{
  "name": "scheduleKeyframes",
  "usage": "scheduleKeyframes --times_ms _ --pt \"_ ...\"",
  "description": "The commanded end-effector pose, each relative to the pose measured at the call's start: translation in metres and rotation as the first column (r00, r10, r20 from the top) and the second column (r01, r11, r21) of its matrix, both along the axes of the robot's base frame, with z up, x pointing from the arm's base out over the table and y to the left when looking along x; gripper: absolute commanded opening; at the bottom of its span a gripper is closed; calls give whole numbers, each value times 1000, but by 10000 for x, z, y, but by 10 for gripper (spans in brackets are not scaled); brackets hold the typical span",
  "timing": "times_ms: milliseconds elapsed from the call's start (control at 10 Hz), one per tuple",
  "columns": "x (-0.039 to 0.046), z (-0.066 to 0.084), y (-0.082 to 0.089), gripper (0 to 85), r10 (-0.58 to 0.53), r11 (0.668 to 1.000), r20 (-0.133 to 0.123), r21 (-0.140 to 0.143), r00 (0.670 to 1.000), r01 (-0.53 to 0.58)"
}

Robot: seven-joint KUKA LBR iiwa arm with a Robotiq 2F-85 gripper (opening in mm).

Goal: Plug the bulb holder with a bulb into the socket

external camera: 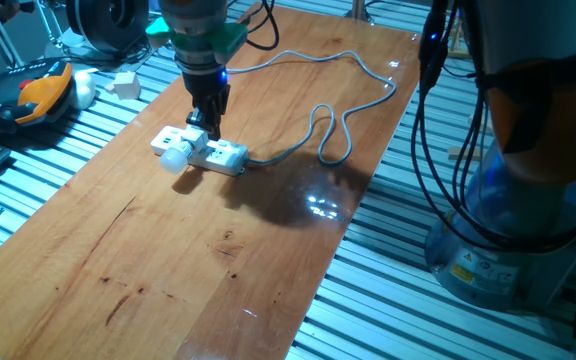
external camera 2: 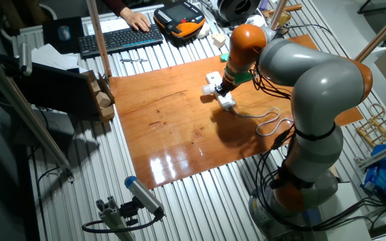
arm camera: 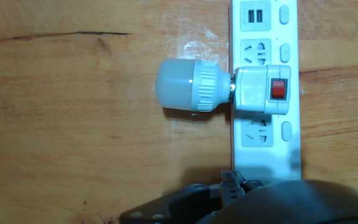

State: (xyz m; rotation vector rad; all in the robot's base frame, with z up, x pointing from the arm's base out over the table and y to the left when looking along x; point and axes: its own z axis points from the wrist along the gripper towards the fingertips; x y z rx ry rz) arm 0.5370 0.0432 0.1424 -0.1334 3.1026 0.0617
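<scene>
The white bulb holder (arm camera: 260, 90) with its red switch sits plugged into the long white socket strip (arm camera: 264, 25). Its frosted bulb (arm camera: 179, 85) sticks out sideways over the wood. In one fixed view the strip (external camera: 226, 155) lies on the wooden board with the bulb (external camera: 175, 158) at its near-left side. My gripper (external camera: 208, 122) hangs just above the holder, fingers shut and holding nothing. In the hand view only the dark gripper body shows at the bottom edge, apart from the holder. The other fixed view shows the gripper (external camera 2: 225, 87) over the strip (external camera 2: 226, 102).
The strip's grey cord (external camera: 340, 130) loops across the board toward the far right. The wooden board (external camera: 168, 260) lies on a slatted metal table. An orange pendant (external camera: 43, 95), a small white block (external camera: 125, 83) and a keyboard (external camera 2: 119, 39) sit beyond the board's edge.
</scene>
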Motion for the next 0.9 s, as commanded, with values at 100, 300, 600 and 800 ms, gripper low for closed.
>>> scheduleKeyframes --times_ms 100,300,600,800 --pt "5 -9 20 0 -4 1000 -6 8 1000 4" --pt "6 38 70 0 -14 999 -13 37 1000 15" --pt "-31 118 96 0 28 1000 40 -5 999 -27" --pt "-21 139 81 0 45 999 41 -24 998 -44"
